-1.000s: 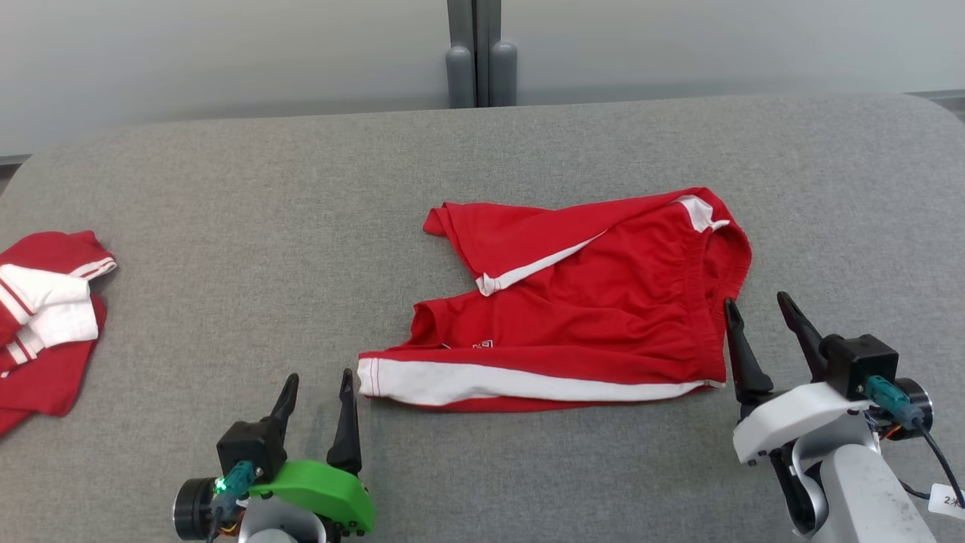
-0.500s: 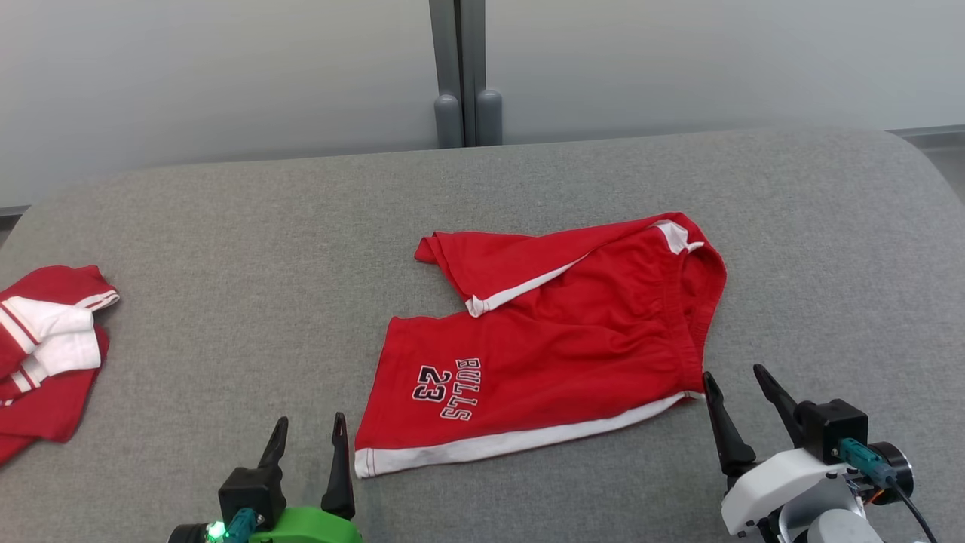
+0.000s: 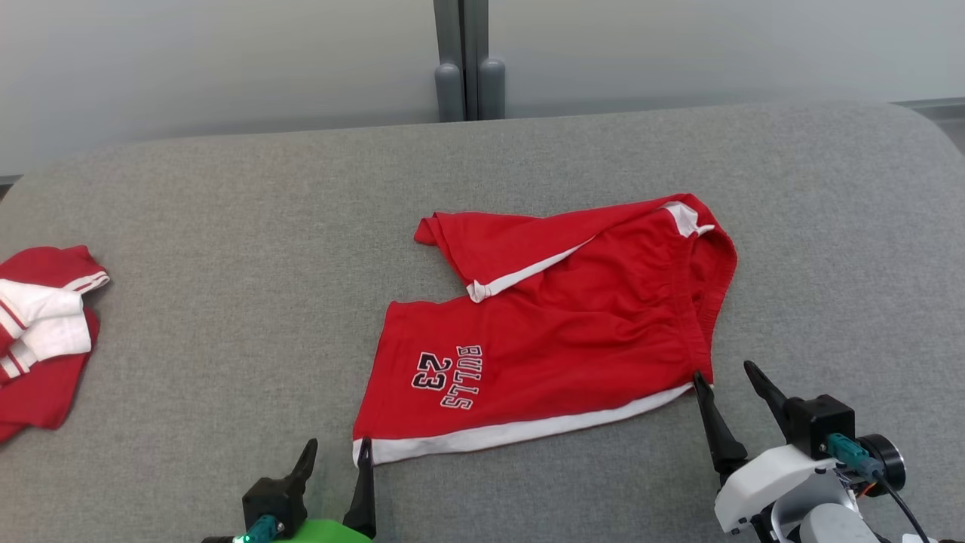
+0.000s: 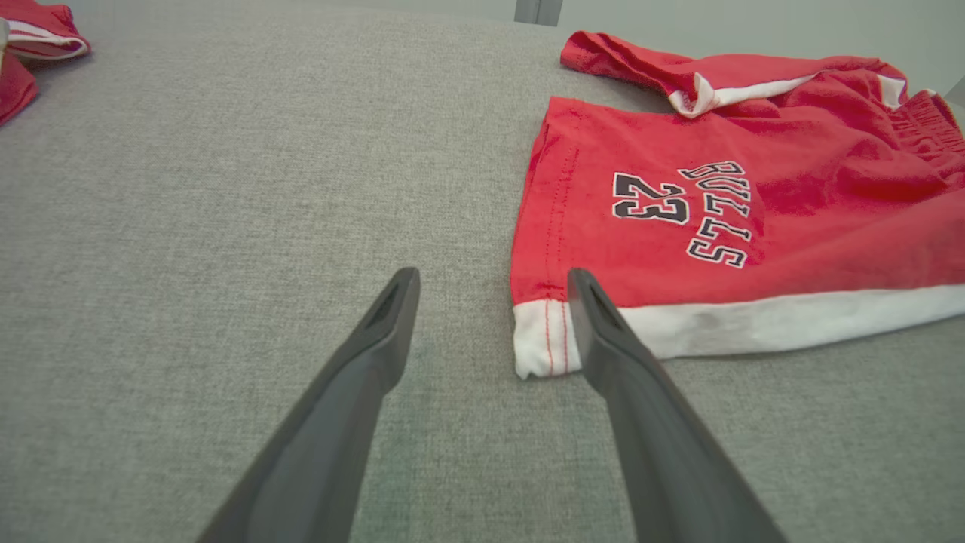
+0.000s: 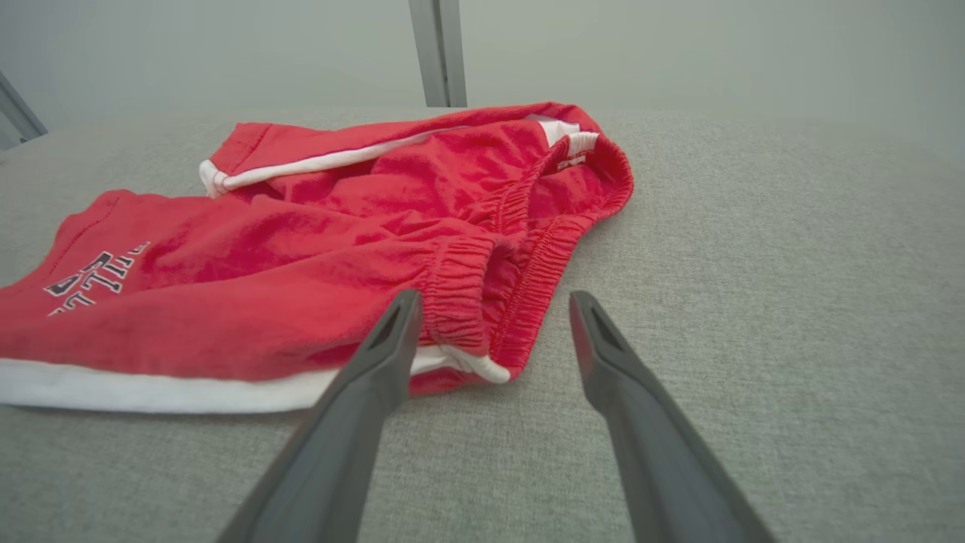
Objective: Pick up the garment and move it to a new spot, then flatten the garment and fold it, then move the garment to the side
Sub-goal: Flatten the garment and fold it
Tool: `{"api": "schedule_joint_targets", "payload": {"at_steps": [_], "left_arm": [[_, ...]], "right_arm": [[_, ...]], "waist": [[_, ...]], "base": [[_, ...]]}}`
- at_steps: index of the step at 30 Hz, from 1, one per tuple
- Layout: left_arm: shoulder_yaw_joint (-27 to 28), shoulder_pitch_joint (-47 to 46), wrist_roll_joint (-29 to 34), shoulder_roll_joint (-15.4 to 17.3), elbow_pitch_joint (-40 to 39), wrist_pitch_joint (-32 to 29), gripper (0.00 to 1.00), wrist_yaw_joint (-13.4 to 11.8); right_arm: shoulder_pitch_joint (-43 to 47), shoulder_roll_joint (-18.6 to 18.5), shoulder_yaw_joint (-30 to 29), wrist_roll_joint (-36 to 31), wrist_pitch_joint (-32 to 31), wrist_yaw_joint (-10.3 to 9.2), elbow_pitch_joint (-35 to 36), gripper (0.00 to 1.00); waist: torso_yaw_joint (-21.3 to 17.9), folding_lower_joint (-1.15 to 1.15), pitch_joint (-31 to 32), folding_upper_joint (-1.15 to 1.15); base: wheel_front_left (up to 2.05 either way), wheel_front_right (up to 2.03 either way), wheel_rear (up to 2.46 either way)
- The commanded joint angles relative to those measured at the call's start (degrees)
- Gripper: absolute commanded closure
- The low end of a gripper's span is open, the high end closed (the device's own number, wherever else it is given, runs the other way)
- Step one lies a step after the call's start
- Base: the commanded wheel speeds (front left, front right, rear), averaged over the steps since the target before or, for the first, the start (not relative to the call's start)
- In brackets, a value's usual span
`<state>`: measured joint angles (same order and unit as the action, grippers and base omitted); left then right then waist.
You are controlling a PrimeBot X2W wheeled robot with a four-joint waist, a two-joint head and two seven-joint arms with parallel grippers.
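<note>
1. The red Bulls shorts (image 3: 558,332) lie in the middle of the grey padded table (image 3: 226,226), print side up and well apart from every table edge. The far leg is folded over on itself and shows a white stripe.
2. My left gripper (image 3: 338,443) is released, with its two fingers spread and nothing between them. It stands at the near left corner of the shorts, with its inner finger just at the white hem. I cannot tell if it touches.
3. My right gripper (image 3: 725,371) is also released and empty. It stands at the near corner of the elastic waistband (image 5: 520,249), and in the right wrist view this corner lies partly between the fingers.
4. Open grey cloth gives room to the left of the shorts, behind them and to the right of the waistband.
5. A second red and white garment (image 3: 41,332) lies crumpled at the left table edge, well apart from the shorts.
6. Behind the table stands a pale wall with a grey post (image 3: 461,60).
</note>
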<state>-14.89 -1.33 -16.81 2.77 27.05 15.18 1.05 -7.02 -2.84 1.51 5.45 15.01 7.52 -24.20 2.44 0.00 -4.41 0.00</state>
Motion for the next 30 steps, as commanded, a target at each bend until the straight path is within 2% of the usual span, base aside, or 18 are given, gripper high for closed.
{"api": "schedule_joint_targets", "payload": {"at_steps": [1, 12, 30], "left_arm": [[-0.21, -1.57, -0.36, 0.24, 0.87, -0.05, 0.00, 0.14], [-3.30, -4.72, -2.91, 0.24, 6.50, -0.07, 0.00, -0.79], [-7.02, -5.31, -3.41, 0.17, 8.20, -0.21, 0.00, -1.06]], "right_arm": [[-0.77, -0.21, 0.09, -0.30, 0.24, -0.06, -0.10, 0.00], [-2.35, -0.21, 0.07, -1.51, 0.24, -0.06, -0.30, 0.00], [-3.49, -0.91, 2.70, -3.62, 0.24, -0.06, -2.58, 0.00]], "waist": [[-0.27, 0.00, -1.45, 0.00], [-1.14, 0.00, -4.17, 0.00], [-0.25, 0.00, -4.93, 0.00]], "base": [[0.00, 0.00, 0.00], [0.00, 0.00, 0.00], [0.00, 0.00, 0.00]]}}
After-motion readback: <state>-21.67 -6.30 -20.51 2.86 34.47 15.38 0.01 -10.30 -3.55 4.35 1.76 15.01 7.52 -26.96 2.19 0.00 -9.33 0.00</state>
